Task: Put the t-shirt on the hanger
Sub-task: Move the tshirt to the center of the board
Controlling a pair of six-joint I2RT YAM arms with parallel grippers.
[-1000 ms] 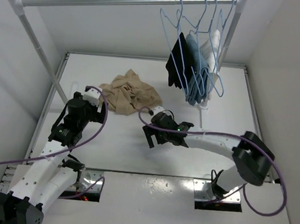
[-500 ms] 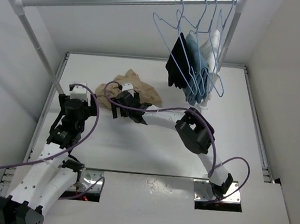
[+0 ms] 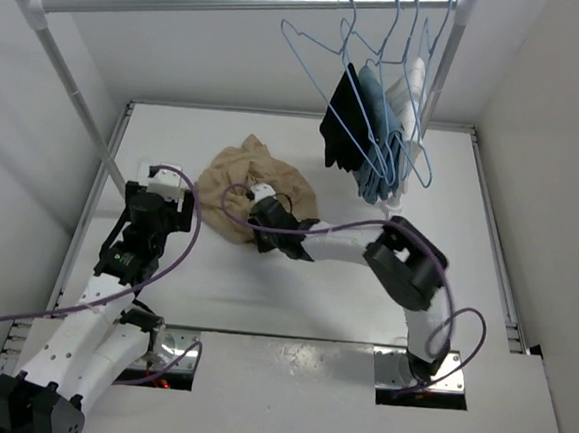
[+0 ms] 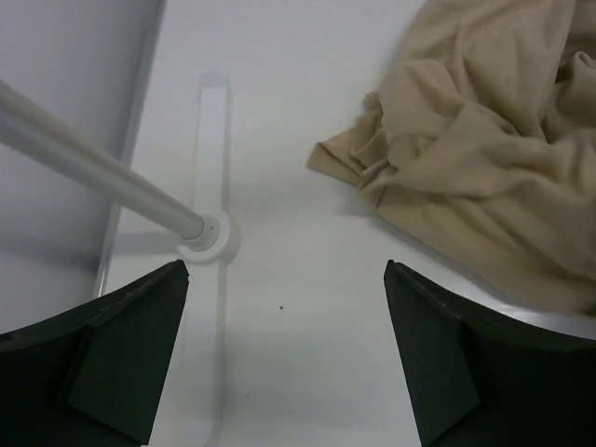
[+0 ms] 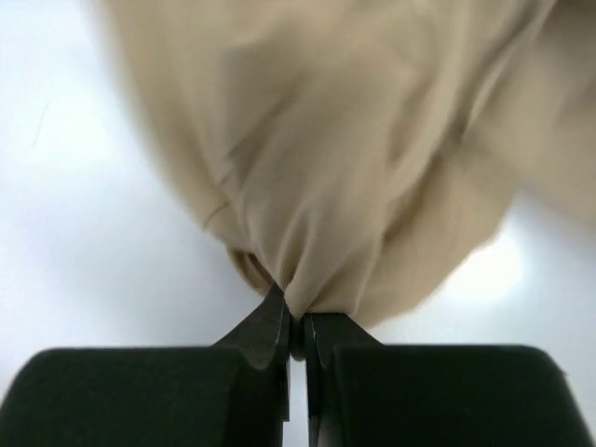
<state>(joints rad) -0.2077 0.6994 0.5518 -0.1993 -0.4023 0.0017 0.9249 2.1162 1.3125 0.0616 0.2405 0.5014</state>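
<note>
T-shirt [image 3: 252,179] lies crumpled mid-worktop [image 3: 441,198]. Its near edge is now pinched by the right tool [image 5: 296,321], closed tight on a fold; 1 s ago that tool was off the cloth, nearer the bases. Grasp looks made, lift prob. next. Left tool [image 4: 286,270] is wide and empty, just left of the shirt. Hanger [image 3: 310,40] is up on the rail [image 3: 186,3], well apart.

No readable text, label or number anywhere.
</note>
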